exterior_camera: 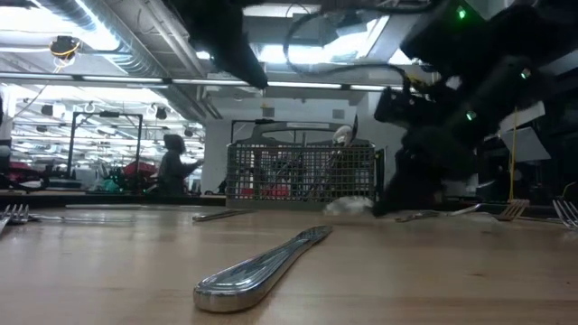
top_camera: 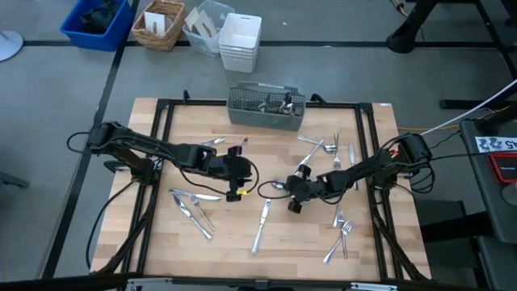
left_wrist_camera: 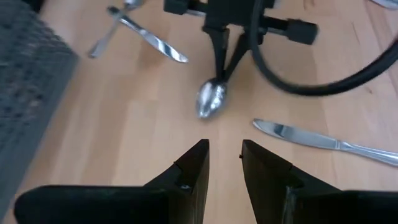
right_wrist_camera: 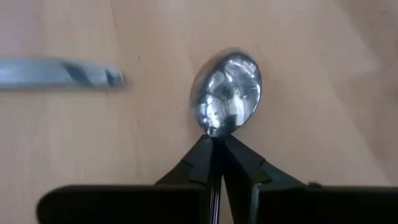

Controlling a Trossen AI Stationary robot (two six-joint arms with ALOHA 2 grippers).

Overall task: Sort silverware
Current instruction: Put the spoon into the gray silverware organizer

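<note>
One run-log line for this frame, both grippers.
right gripper: shut on spoon, mid-table | left gripper: open, empty, facing spoon | caddy: far edge, holds silverware

No text, label, brand, number or sign can be read in any of the views. A white tag with dark marks (top_camera: 494,144) lies at the right edge of the high view, beside the table, but its characters are too small to make out.
</note>
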